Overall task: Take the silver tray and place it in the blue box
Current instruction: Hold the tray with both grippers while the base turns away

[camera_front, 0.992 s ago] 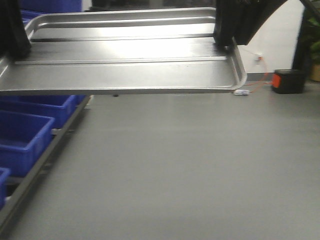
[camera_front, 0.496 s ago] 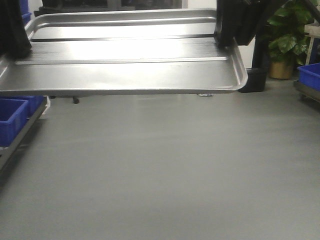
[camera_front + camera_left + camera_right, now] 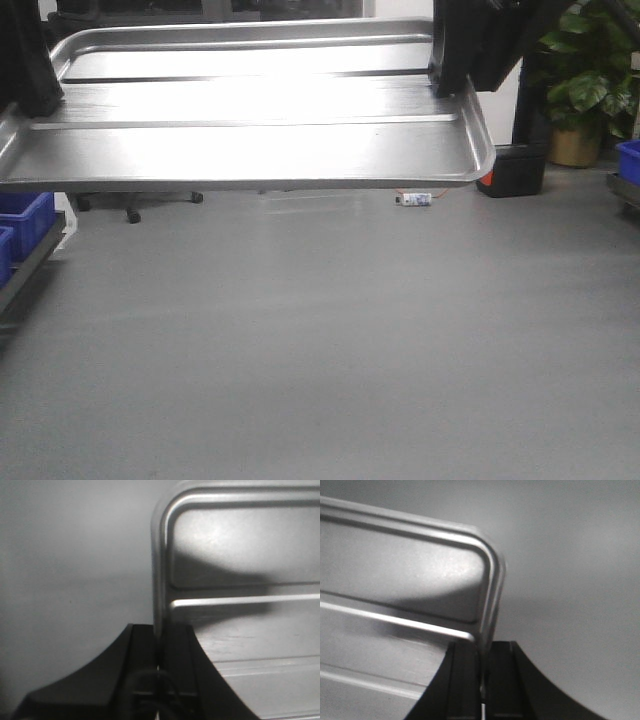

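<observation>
The silver tray (image 3: 250, 140) is held level over the floor (image 3: 320, 350) from 10 to 2 o'clock, its end rims pinched tight by the left gripper (image 3: 160, 632) and right gripper (image 3: 482, 650). Versus the earlier frame, less is seen of the blue bins (image 3: 25, 215) at 9 o'clock.

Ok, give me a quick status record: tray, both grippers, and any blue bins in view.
tray: off the floor, looks level, empty
left gripper: shut on tray's short rim
right gripper: shut on opposite short rim
blue bins: at left and right edges of front view; target box not identifiable
</observation>
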### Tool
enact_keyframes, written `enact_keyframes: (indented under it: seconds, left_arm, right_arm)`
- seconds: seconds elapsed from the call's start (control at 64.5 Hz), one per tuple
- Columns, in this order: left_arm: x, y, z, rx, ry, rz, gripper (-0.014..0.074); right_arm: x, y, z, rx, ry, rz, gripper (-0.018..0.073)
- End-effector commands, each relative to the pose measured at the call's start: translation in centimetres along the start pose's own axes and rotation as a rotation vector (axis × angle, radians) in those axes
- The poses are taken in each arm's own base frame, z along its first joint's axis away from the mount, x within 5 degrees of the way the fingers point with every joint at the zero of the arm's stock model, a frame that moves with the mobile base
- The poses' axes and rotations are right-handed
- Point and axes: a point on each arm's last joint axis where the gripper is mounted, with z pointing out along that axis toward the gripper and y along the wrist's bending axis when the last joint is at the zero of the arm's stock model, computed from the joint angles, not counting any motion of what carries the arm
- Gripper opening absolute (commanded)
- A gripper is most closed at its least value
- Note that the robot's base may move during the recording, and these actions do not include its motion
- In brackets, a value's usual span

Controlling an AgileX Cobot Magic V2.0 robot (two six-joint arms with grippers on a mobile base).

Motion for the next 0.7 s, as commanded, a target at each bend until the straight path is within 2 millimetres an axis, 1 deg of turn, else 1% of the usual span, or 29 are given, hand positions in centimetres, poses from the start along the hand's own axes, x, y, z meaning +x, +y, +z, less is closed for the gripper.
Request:
enact_keyframes:
  seconds: [0.0, 0.682]
  left_arm:
    - [-0.42, 0.22, -1.70, -0.004, -0.072, 0.037, -0.0105]
    - [-0.40, 0.11, -1.63, 0.005, -0.066, 0.032, -0.0105]
  right_arm:
    - [-0.92, -0.56, -1.98, 0.002, -0.103, -0.041, 0.0056]
    - [-0.92, -0.56, -1.98, 0.002, -0.103, -0.041, 0.0056]
